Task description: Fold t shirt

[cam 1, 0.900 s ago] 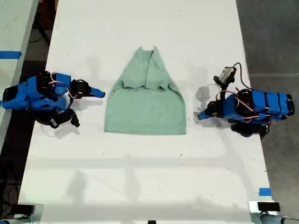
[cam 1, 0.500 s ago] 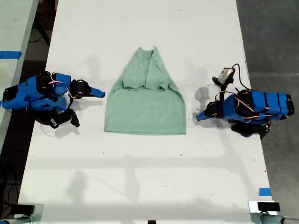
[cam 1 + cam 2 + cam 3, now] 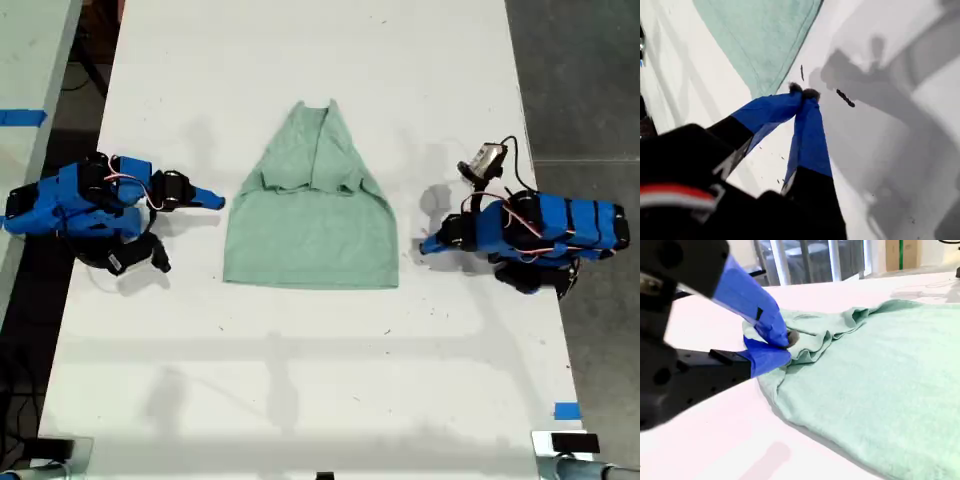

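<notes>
The pale green t shirt [image 3: 310,225] lies flat mid-table, its sleeves folded inward so the top narrows to a point. My first gripper [image 3: 423,246] is on the exterior view's right, shut and empty. It sits a short gap off the shirt's side edge. In the first wrist view its tips [image 3: 803,93] meet just short of a hem corner of the t shirt [image 3: 765,35]. My second gripper [image 3: 218,201] is on the exterior view's left, shut, close to the folded sleeve. The second wrist view shows its closed tips [image 3: 786,344] in front of the bunched fold of the t shirt [image 3: 880,380].
The white table [image 3: 300,380] has long edges close behind both arm bases in the exterior view. A blue tape mark [image 3: 567,410] sits near the edge at the exterior view's lower right. Another table with blue tape [image 3: 22,117] stands at the exterior view's left.
The first arm has shifted very slightly, its tip nudging a little toward the shirt. The second arm and the shirt have not moved.
</notes>
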